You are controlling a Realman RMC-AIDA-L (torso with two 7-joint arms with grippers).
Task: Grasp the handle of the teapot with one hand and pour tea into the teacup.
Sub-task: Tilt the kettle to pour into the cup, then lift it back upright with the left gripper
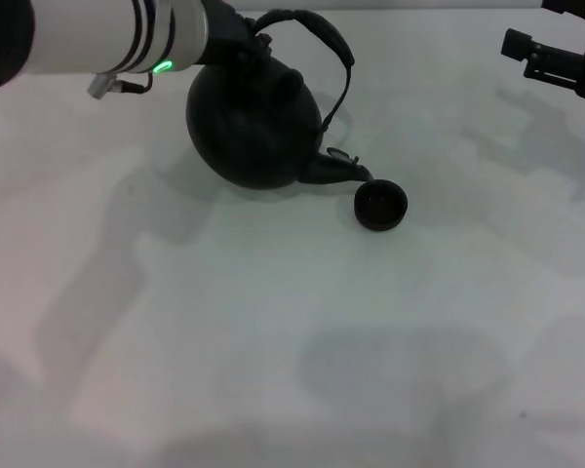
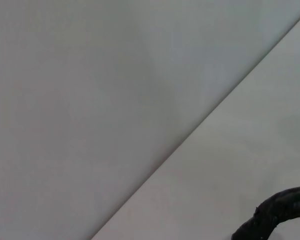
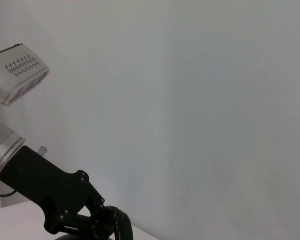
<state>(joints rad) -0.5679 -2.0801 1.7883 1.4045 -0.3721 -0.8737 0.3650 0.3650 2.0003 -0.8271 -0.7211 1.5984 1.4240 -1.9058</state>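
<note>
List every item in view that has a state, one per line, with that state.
Round matte black teapot: tilted, spout down toward the cup, lid on.
Dark wrapped arched handle: gripped at its left end by the left gripper.
Tiny dark handleless teacup: upright on the table, just under the spout tip; contents not discernible.
Left gripper: closed on the handle.
Right gripper: away at the far right, holding nothing.

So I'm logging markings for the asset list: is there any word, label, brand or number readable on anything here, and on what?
None can be read.
Teapot, handle and teacup: plain dark, no text.
Left gripper, at the handle: no lettering shows.
Left arm's wrist module: rows of small marks, too small to read.
Right gripper, parked far right: no text visible.
</note>
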